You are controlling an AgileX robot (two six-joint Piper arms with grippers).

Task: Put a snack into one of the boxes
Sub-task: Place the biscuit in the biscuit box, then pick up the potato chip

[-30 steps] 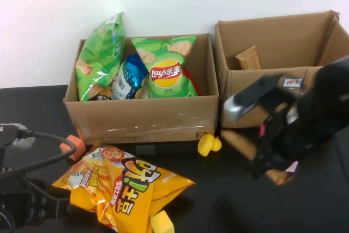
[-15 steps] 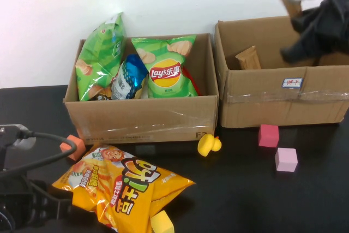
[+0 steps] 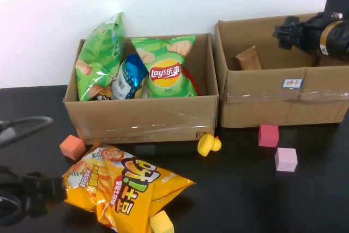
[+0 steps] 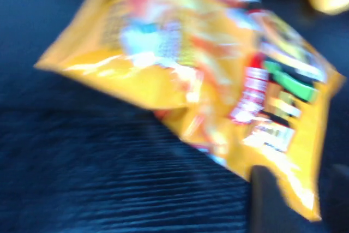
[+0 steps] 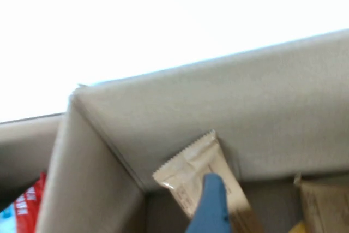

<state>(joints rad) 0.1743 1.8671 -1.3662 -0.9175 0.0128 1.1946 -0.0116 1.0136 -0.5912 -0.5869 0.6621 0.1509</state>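
Observation:
Two brown cardboard boxes stand at the back. The left box [image 3: 142,118] holds green chip bags [image 3: 166,66]. The right box [image 3: 262,102] has a white label [image 3: 293,83] and holds a tan snack bar [image 3: 248,58]. My right gripper [image 3: 284,30] hovers over the right box, open and empty. In the right wrist view its blue fingertip [image 5: 210,203] is in front of the tan bar [image 5: 191,170], and a second tan pack [image 5: 322,203] lies beside it. My left gripper [image 3: 53,189] is open at the left corner of a yellow chip bag [image 3: 128,184], whose edge [image 4: 294,184] lies well below its fingers.
A yellow duck [image 3: 209,144] sits in front of the left box. Two pink cubes [image 3: 268,135] [image 3: 286,159] lie before the right box. An orange cube [image 3: 72,147] and a yellow cube [image 3: 162,223] lie by the chip bag.
My right gripper rose from the table with a tan bar, went over the right box and now holds nothing. My left gripper has stayed near the yellow bag's corner.

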